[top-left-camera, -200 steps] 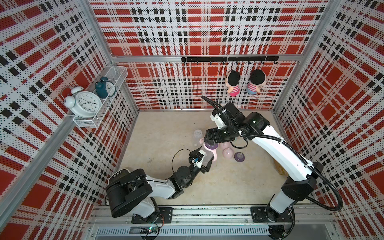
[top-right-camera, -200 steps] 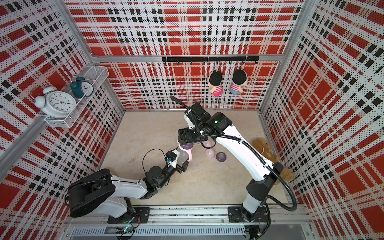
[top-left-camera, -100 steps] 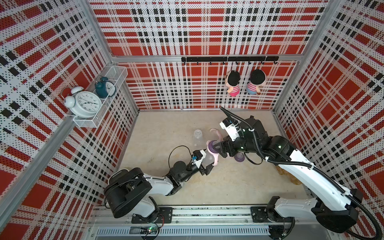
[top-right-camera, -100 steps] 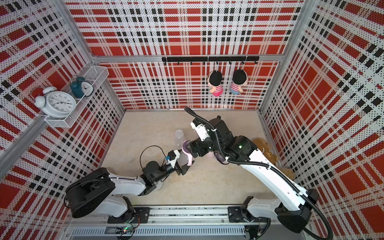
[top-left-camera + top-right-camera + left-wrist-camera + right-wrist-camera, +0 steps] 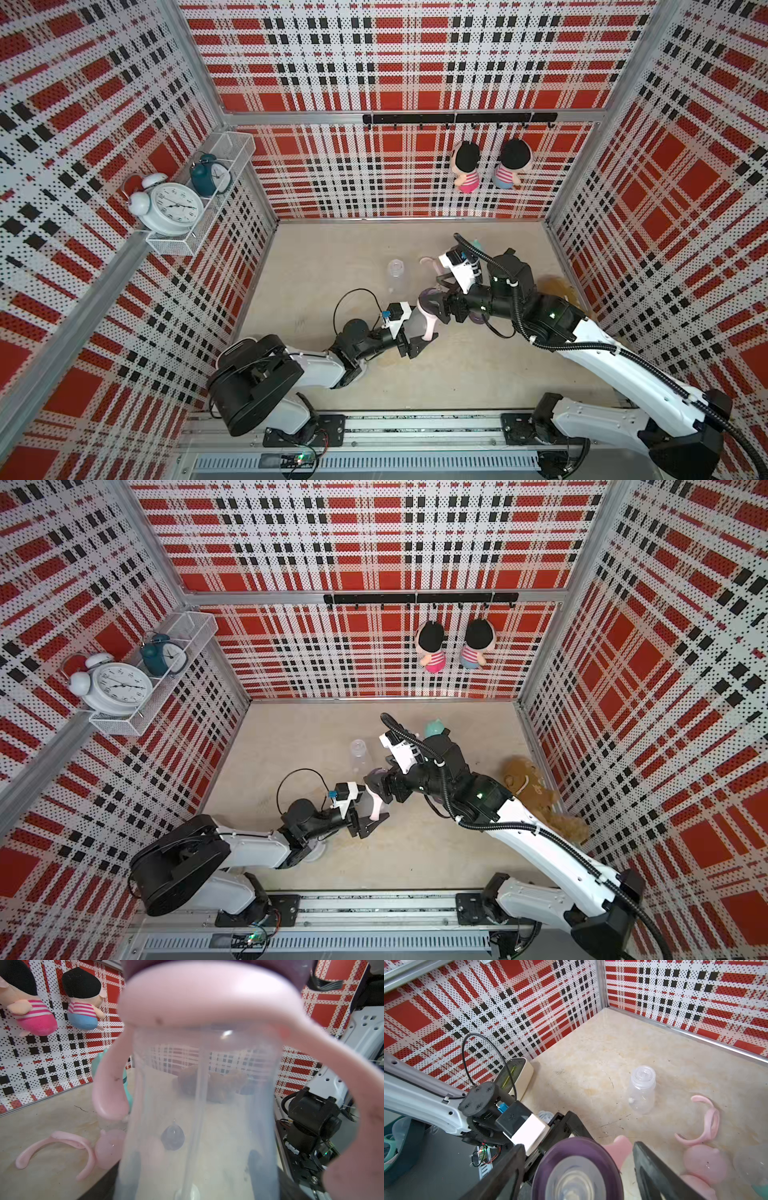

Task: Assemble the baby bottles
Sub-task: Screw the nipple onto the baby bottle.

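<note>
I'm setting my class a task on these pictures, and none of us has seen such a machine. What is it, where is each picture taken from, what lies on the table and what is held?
This is a robot with two arms, each ending in a two-fingered gripper. Both top views look down on the whole scene; the other two come from a camera on each wrist. The left gripper is shut on a clear bottle that wears a pink handle ring. The right gripper has its jaws on either side of a purple nipple collar at that bottle's mouth; whether they press on it is unclear. On the table are a bare bottle, a second handle ring, pink dome caps and a brown plush toy.
</note>
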`<action>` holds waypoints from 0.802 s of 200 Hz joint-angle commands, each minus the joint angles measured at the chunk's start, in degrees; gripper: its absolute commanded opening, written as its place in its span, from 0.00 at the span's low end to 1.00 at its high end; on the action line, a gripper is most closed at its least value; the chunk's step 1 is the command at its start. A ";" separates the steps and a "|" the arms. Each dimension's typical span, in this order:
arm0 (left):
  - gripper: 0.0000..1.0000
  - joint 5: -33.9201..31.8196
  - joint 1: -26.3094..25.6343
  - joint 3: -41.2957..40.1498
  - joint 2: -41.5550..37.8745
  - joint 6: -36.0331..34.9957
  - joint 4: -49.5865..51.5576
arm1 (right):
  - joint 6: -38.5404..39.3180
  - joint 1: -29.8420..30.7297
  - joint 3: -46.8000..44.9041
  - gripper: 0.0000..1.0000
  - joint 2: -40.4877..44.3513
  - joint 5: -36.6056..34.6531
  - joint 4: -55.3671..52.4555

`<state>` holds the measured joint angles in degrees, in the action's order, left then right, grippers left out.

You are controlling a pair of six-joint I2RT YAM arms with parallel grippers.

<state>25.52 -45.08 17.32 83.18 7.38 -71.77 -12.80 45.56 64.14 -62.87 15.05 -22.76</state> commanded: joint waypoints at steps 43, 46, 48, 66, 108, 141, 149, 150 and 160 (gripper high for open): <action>0.00 4.38 2.18 0.52 -0.50 5.27 -9.09 | 0.32 -0.21 -3.12 0.86 2.49 1.54 5.96; 0.00 4.32 2.17 0.52 -0.49 5.28 -9.09 | 0.25 -0.21 -3.22 0.86 2.53 1.63 6.05; 0.00 4.42 2.18 0.52 -0.50 5.28 -9.09 | 0.28 -0.21 -3.27 0.86 2.55 1.69 6.13; 0.00 4.72 2.19 0.66 -0.21 5.52 -9.27 | 0.30 -0.15 -3.32 0.86 2.36 2.11 6.13; 0.00 4.80 2.19 0.87 0.24 5.80 -9.44 | 1.34 -0.06 -3.17 0.84 1.72 2.18 6.04; 0.00 4.98 2.28 0.96 0.48 5.98 -9.44 | 1.90 -0.03 -2.55 0.83 0.74 2.78 5.63; 0.00 5.06 2.36 0.96 0.51 6.05 -9.44 | 1.98 0.05 -2.44 0.83 0.51 3.01 5.63; 0.00 5.06 2.36 0.96 0.50 6.06 -9.44 | 1.99 0.05 -2.40 0.83 0.49 3.03 5.71; 0.00 5.13 2.37 1.04 0.65 6.06 -9.44 | 2.07 0.01 -2.35 0.86 0.30 3.42 5.77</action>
<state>29.71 -43.11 17.32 83.59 13.08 -77.17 -12.36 45.56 61.01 -61.93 17.28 -18.04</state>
